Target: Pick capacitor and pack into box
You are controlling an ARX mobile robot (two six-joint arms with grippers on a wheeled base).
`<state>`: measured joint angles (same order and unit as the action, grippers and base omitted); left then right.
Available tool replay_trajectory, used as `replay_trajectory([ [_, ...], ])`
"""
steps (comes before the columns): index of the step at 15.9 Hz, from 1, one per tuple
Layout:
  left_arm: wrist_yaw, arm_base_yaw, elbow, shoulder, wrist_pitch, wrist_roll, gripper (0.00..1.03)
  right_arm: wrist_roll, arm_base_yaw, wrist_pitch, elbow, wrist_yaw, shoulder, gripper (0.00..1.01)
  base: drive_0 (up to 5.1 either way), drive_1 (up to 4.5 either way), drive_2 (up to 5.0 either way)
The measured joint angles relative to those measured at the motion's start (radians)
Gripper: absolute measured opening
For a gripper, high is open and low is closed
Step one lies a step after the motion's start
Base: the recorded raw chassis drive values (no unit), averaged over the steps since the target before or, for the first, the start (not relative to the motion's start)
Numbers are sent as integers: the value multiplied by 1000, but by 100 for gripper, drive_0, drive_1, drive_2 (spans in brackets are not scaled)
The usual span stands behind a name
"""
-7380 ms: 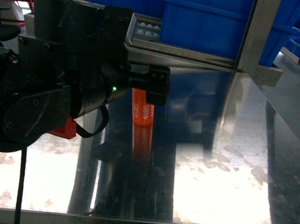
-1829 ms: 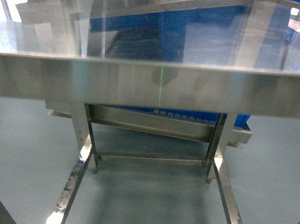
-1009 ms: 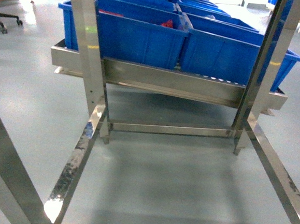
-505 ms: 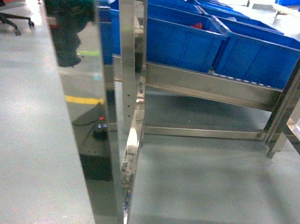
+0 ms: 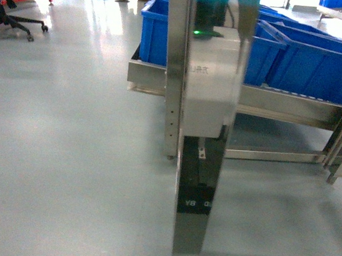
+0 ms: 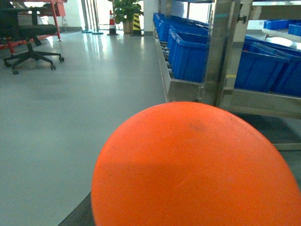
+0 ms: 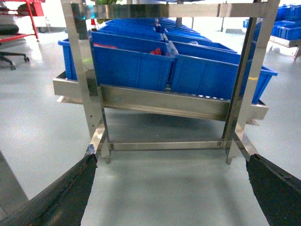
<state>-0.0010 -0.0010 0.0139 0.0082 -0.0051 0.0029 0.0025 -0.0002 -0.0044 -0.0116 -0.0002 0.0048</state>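
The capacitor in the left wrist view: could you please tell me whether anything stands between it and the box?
Cannot say: the box is in no view. The capacitor fills the lower right of the left wrist view; beyond it lie floor and, to the right, a steel rack of blue bins.

Bright, even daylight floods in from the far end; the glossy grey floor glares there. Up close, the orange-red round capacitor end fills the lower right of the left wrist view, soft and blurred.
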Motion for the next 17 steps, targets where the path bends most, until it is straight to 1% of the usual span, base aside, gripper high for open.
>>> replay_trajectory([
  [17,-2,0,0,0,-2,0,44,0,0,2,0,0,0,98,-495,247,247],
])
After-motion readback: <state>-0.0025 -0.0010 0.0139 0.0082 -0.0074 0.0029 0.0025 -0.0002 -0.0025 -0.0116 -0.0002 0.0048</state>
